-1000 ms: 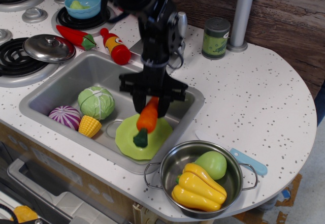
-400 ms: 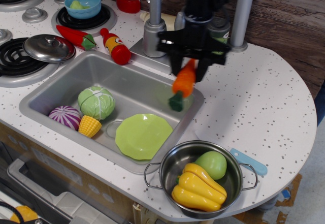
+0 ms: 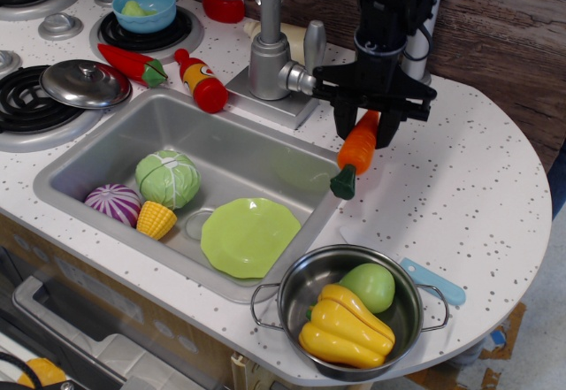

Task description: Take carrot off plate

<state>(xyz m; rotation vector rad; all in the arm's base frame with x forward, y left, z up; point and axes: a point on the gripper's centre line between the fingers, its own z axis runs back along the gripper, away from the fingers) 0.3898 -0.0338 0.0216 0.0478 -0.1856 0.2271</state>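
Note:
The orange carrot [image 3: 356,153] hangs tilted, its dark green stub pointing down and left, held in the air over the right rim of the sink. My gripper [image 3: 367,126] is shut on the carrot's narrow upper end. The lime-green plate [image 3: 249,236] lies flat in the sink's front right corner with nothing on it, well to the lower left of the carrot.
The sink [image 3: 106,156] holds a green cabbage [image 3: 167,178], a purple onion [image 3: 113,203] and a corn piece [image 3: 156,219]. A steel pot [image 3: 305,293] with a yellow pepper and a green fruit stands in front. A faucet [image 3: 270,54], a red-and-yellow bottle [image 3: 202,81] and a blue knife [image 3: 432,281] are nearby.
My gripper has lifted the carrot off the plate and carried it up and to the right, from over the plate to above the sink's right rim.

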